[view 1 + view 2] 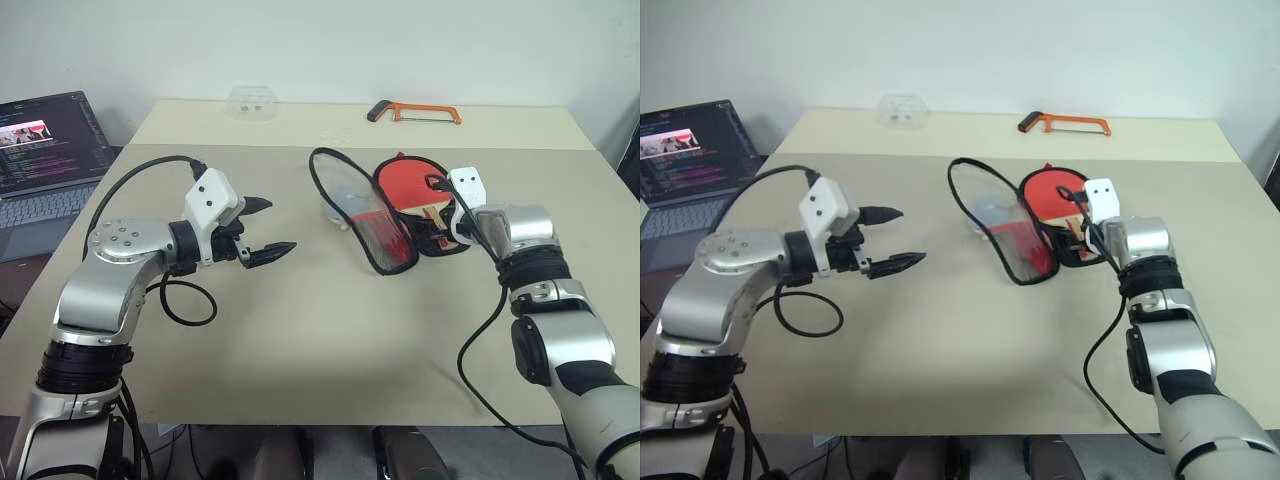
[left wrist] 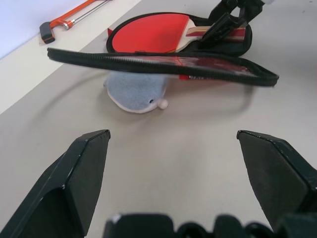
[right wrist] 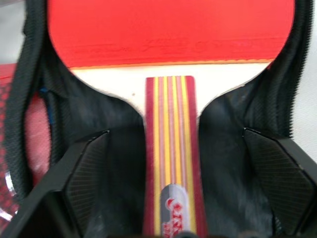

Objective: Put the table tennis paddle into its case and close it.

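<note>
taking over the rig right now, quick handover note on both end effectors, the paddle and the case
Left end effector: open, holding nothing, hovering over bare table to the left of the case.
Right end effector: open, its fingers either side of the paddle's handle, not gripping it.
Paddle: lying inside the lower half of the case, handle toward the right arm.
Case lid: flipped open, standing up on the left of the paddle, unzipped.
Done: paddle is in.
Left: fold the lid over and zip the case shut.
</note>
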Controlling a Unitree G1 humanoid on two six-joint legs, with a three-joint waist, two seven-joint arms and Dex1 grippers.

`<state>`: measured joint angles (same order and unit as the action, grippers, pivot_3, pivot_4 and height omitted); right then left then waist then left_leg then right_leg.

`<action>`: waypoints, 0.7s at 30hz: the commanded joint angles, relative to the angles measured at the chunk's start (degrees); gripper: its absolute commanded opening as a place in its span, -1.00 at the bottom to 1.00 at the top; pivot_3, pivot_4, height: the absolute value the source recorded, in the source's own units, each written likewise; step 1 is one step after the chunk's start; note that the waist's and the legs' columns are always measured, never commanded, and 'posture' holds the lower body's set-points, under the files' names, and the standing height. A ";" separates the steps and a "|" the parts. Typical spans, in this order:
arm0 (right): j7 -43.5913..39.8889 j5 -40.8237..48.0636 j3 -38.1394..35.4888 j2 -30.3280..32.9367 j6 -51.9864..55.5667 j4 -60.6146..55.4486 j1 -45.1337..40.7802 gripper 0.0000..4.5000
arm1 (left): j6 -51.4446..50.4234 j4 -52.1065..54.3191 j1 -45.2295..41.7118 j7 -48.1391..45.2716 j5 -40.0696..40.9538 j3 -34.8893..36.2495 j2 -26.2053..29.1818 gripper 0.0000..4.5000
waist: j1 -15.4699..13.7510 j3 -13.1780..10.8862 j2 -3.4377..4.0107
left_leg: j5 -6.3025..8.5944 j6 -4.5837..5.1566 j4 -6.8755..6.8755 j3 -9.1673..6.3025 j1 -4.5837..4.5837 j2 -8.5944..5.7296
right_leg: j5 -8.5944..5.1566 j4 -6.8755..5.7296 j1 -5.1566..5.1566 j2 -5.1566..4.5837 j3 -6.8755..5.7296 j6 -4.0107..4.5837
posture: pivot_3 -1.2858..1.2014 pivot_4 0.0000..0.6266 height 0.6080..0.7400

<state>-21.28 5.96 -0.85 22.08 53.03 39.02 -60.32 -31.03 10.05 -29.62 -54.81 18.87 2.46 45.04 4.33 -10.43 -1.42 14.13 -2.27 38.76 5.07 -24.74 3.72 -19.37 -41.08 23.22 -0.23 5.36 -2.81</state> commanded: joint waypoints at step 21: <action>-53.19 27.01 -16.27 33.45 -14.44 -45.73 33.62 1.00 | 5.60 -8.09 -4.91 -0.43 -5.90 -9.49 -6.23 0.60 | -1.79 0.03 -0.05 | 0.19 0.36 0.18 -0.16 0.03 -0.05 | 0.09 -0.01 -0.16 0.12 -0.01 -0.02 | 0.03 -0.52 1.00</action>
<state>-73.08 30.68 -14.76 54.80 40.55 -4.21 -27.35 -26.71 2.76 -33.35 -56.43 14.06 -7.36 38.75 2.55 -10.40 -1.47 14.31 -1.91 38.94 4.86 -24.70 3.70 -19.27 -41.10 23.05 -0.06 5.34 -2.82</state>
